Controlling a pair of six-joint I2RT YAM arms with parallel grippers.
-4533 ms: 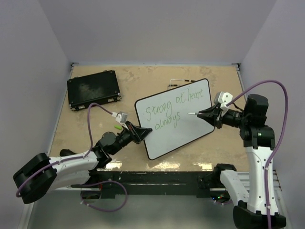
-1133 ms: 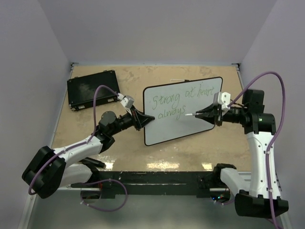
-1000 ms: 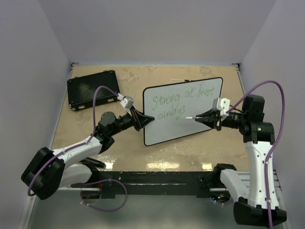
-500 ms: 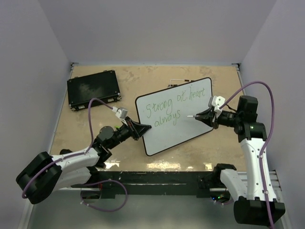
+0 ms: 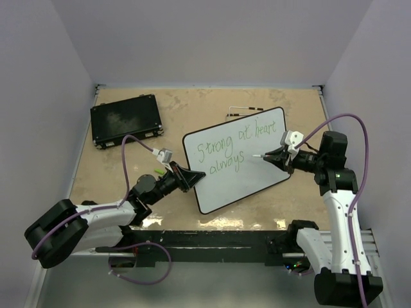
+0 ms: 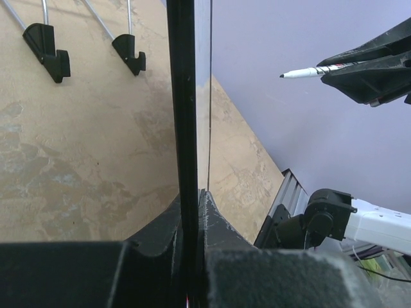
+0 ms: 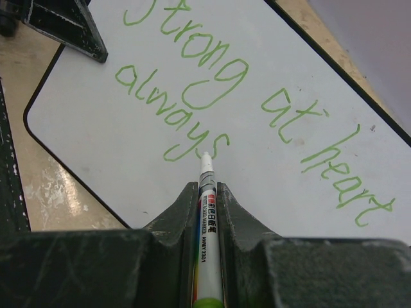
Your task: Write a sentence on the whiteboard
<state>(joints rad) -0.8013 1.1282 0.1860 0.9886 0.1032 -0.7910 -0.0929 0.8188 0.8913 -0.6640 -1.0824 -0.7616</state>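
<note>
Left claw (image 5: 196,174) still clamps the whiteboard (image 5: 252,178), swung back leftward; right claw (image 5: 270,156) still pinches the marker (image 7: 207,208) by the sentence (image 5: 234,147).

Beige, mottled stone-look worktop (image 5: 186,106), paler blotches all over, glossy glare along the near edge. In the far left corner, lying flat: a black rectangular case (image 5: 125,120), slightly askew to the edges. Near the far edge, right of centre: a thin silver metal-rod piece with small black ends (image 5: 241,110), well apart from the case. Over the middle, a large glossy white whiteboard with thin black rim (image 5: 247,186); cannot tell whether touching the worktop.
</note>
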